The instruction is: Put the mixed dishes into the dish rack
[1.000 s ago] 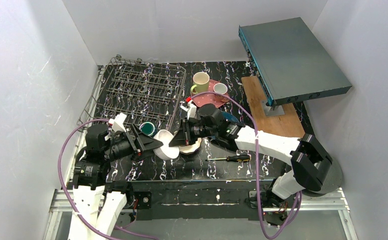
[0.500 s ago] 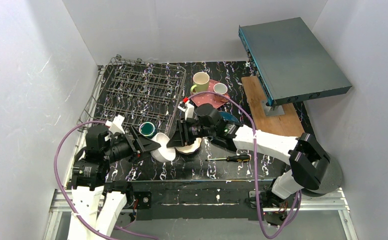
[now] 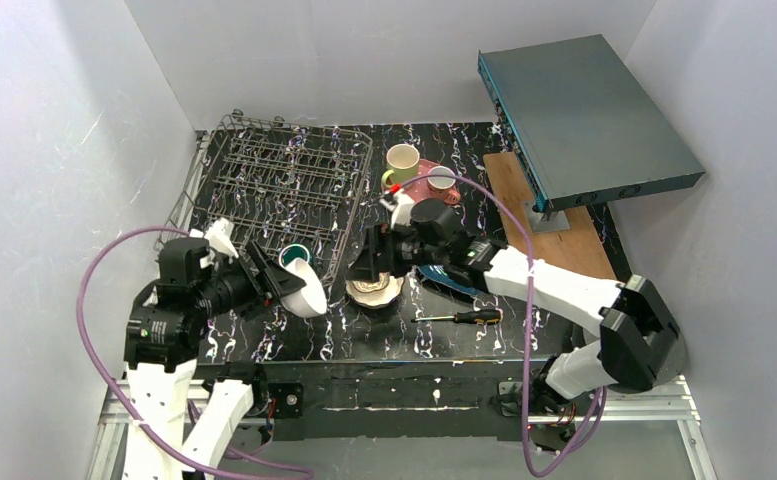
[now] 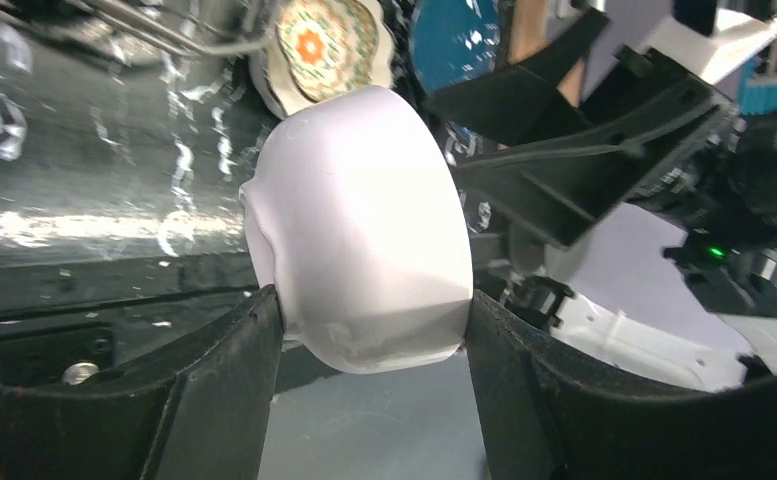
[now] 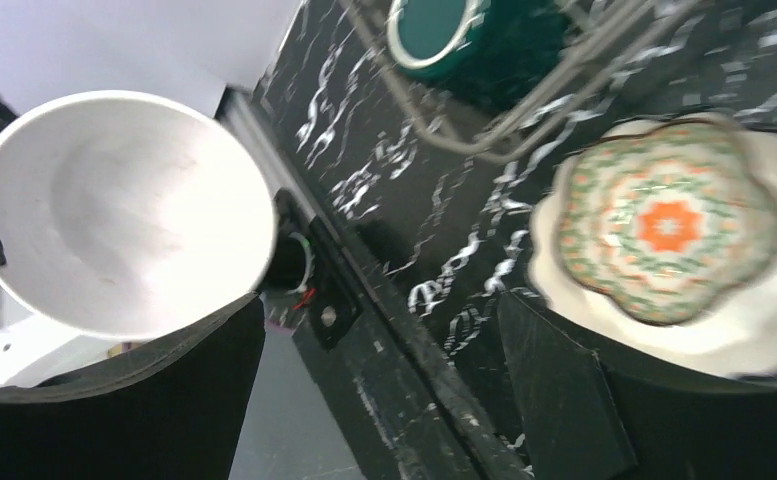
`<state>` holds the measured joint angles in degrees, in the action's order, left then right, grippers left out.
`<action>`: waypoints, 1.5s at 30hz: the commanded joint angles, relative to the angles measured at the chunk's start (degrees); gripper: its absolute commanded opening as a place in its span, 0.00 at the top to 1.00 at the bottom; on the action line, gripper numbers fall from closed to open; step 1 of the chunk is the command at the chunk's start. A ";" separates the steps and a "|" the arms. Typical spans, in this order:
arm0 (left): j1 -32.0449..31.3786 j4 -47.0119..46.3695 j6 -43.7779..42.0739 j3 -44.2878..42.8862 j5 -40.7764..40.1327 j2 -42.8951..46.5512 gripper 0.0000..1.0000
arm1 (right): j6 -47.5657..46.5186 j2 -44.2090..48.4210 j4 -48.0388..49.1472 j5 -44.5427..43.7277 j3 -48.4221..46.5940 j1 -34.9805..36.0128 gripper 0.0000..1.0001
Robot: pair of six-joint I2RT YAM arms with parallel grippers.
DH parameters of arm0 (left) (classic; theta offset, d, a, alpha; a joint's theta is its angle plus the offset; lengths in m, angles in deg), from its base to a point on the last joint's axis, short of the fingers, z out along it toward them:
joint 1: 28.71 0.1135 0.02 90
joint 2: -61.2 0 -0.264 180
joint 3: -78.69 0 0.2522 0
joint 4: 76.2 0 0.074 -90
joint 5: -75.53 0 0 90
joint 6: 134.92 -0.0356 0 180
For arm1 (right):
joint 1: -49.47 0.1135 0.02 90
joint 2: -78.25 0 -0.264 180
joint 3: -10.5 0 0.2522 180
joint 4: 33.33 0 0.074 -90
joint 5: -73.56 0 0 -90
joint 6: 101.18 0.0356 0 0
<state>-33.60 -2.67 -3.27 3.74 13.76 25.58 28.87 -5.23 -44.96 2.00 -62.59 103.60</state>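
My left gripper (image 3: pixel 289 285) (image 4: pixel 369 310) is shut on the white bowl (image 3: pixel 306 292) (image 4: pixel 359 230) (image 5: pixel 114 210), held tilted above the table's near left, one finger on each side. The right gripper (image 3: pixel 362 268) (image 5: pixel 374 330) hangs open and holds nothing, just above the floral cream bowl (image 3: pixel 374 291) (image 5: pixel 674 225) (image 4: pixel 326 45). The green-inside cup (image 3: pixel 295 257) (image 5: pixel 434 30) stands by the near edge of the dish rack (image 3: pixel 284 185). Further back are the yellow-green mug (image 3: pixel 401 160) and the small salmon cup (image 3: pixel 441 178) on the pink plate (image 3: pixel 419 192). The blue plate (image 3: pixel 461 277) lies partly hidden under the right arm.
A black-and-yellow-handled screwdriver (image 3: pixel 464 317) lies near the front edge. A teal-grey metal box (image 3: pixel 584 110) rests tilted over a wooden board (image 3: pixel 549 235) at the back right. White walls close in the table on three sides.
The right gripper's jaws, shut beside the two bowls before, now stand open and have drawn back a little. The left arm has carried the white bowl leftward, away from the floral bowl.
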 commanded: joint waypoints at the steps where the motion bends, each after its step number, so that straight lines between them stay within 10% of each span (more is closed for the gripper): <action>1: 0.05 6.75 -9.09 -8.16 -11.42 -5.86 1.00 | -2.78 6.88 -1.95 -3.77 2.75 -5.09 0.06; 25: 0.05 0.67 -28.20 -33.72 -48.03 -58.42 1.00 | -8.61 12.63 -8.61 -6.76 4.67 -8.20 0.06; 45: -5.24 1.56 -21.67 -23.90 -52.95 -69.32 1.00 | -7.20 9.43 -7.76 -2.89 3.89 -9.32 0.07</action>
<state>-37.40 -2.89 -27.53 -21.05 -35.27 -42.79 21.50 5.08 -54.27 -2.66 -57.76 94.48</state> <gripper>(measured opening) 0.607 0.938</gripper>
